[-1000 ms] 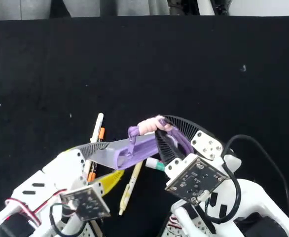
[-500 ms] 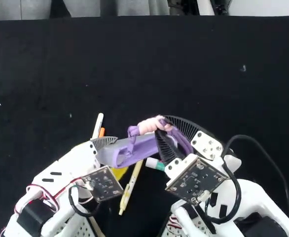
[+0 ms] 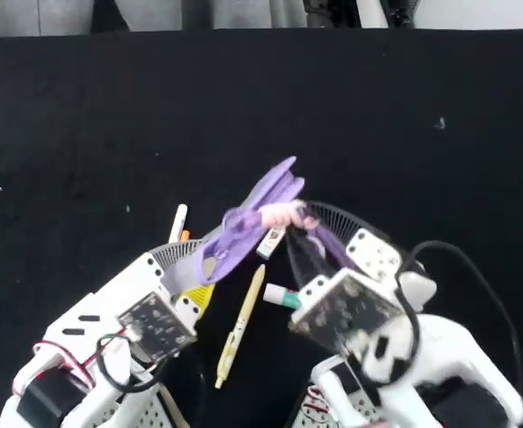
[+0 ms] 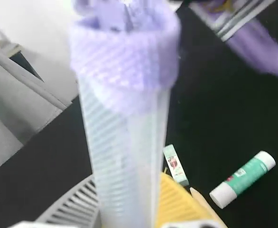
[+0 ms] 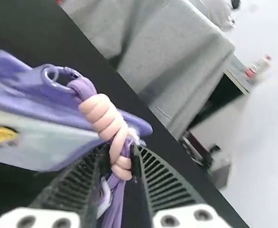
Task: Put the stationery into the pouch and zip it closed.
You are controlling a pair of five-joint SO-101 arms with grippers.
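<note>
Pouch [image 3: 244,227]: purple, with a ribbed clear side, held off the black table [image 3: 377,107] between both arms and slanting up and away from them. I see the left gripper [image 3: 186,265] clamped on the pouch's near, lower end. In the left wrist view the pouch rises straight out from between its jaws. The right gripper [image 5: 117,159] is closed on the pink coiled strap [image 5: 106,118], which hangs from a ring on the pouch; its ribbed fingers [image 5: 77,178] press the coil from both sides.

On the table below the pouch I read loose items, among them:
- a green-and-white glue stick [image 3: 278,295], near the right arm
- a yellow pencil [image 3: 237,328], between the arms
- a small eraser [image 4: 175,165]
- a white marker [image 3: 178,220], beside the left arm
</note>
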